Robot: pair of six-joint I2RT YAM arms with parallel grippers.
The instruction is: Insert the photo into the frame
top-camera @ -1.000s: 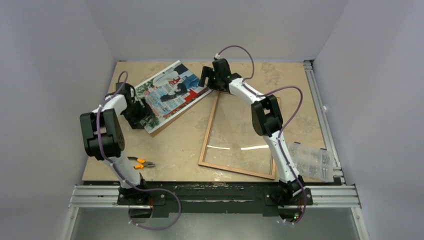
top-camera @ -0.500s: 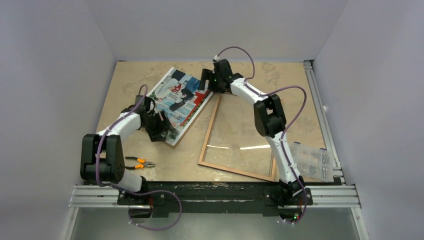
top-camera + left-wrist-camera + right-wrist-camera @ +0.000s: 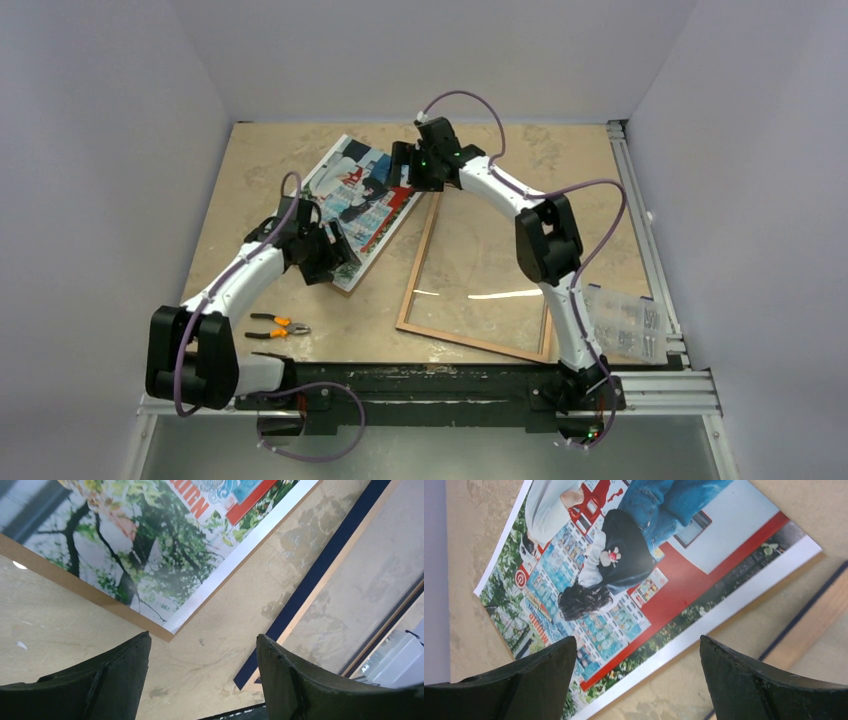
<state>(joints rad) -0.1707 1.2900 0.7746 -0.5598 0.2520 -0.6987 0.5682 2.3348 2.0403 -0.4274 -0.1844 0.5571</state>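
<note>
The left gripper stood with its jaws apart and nothing between them, only bare table showing in the gap. It hung low just off the near corner of the photo, without touching it. The right gripper was likewise spread wide and empty, poised above the far end of the print, near the corner closest to the frame. The photo lay flat and face up on the left half of the table, turned at an angle. It rested on a brown board whose edge showed as a thin strip along the print's near side. It was not inside the frame, which lay flat just to its right with its pane reflecting the lights. The frame's far left corner was just beside the photo's right corner but clear of it. The frame's rail looked dark blue with a wood-brown edge from the left wrist. Orange-handled pliers lay near the left arm's base, and a clear plastic box sat at the table's right edge.
</note>
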